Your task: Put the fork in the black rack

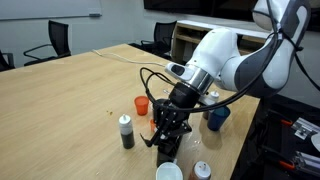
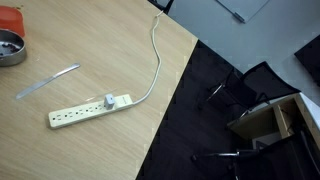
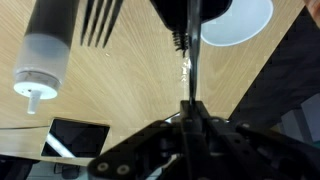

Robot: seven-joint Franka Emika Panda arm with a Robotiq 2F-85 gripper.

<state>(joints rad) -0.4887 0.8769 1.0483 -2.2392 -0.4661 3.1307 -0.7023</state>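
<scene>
My gripper [image 1: 168, 128] points down over the near part of the table, between the cups. In the wrist view its fingers [image 3: 190, 105] are shut on a slim dark handle, the fork [image 3: 189, 62], which runs away from the jaws with a silvery glint along it. Its tines are hidden. Dark upright bars [image 3: 100, 22] at the top of the wrist view look like the tines of a fork. In an exterior view the rack is a low dark shape [image 1: 166, 148] right under the gripper. I cannot tell whether the fork touches the rack.
A black bottle with a white cap [image 1: 126, 131] [image 3: 40, 60] stands beside the gripper. An orange cup [image 1: 142, 104], a blue cup [image 1: 218, 117], a white cup [image 1: 169, 171] [image 3: 236, 20] and a small white lid [image 1: 202, 169] surround it. A power strip [image 2: 90, 110], a silvery utensil [image 2: 47, 82] and a metal bowl [image 2: 10, 47] lie elsewhere.
</scene>
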